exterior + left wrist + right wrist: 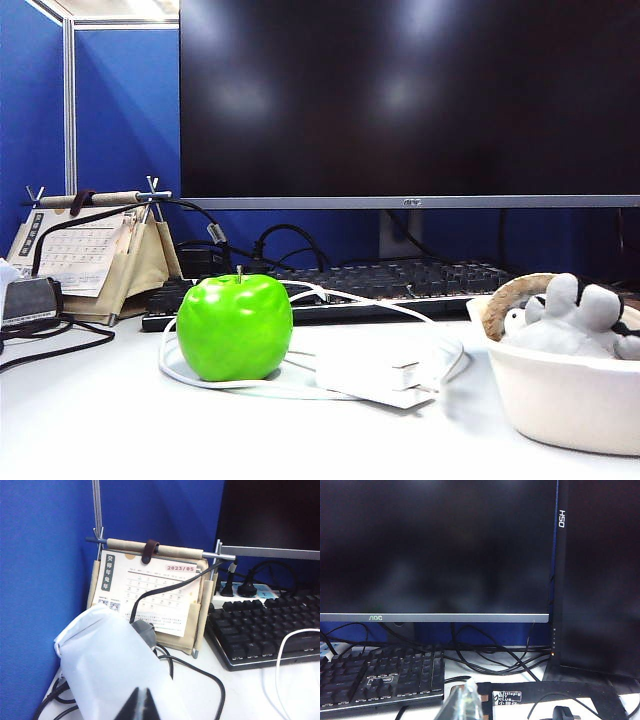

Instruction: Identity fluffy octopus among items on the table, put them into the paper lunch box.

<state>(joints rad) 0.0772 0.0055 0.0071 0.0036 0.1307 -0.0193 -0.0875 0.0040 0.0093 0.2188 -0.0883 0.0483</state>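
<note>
Left pincer (142,707): seen only in the left wrist view, at the bottom edge of the frame; its two dark fingertips meet in a point, clenched, with nothing between them.
Next to left pincer: a white bag (107,665) fills the lower left of that view, just behind the tips; whether they touch it I cannot tell.
Right pincer (462,705): seen only in the right wrist view, at the bottom edge, left of centre; its clear fingertips lie together, clenched and empty.
Beyond right pincer: a black keyboard (380,677) at lower left, the dark monitor (435,545) across the upper frame, loose black cables on the worktop (470,667) behind.
Fluffy octopus (575,318): light grey, stubby limbs pointing up, lying inside the paper lunch box at the right edge of the exterior view.
Paper lunch box (560,395): cream-white tub with a rolled rim, lower right of the exterior view, standing on the worktop; cut off by the frame edge.
Also in the box: a white-faced plush with a round brown back (512,303), touching the octopus on its left side.
Green apple (235,326): upright, centre left of the exterior view, well apart from the box.
White power adapter (375,375): between apple and box, its white cord looping round the apple.
Desk calendar (85,250): left of the exterior view, behind the apple.
</note>
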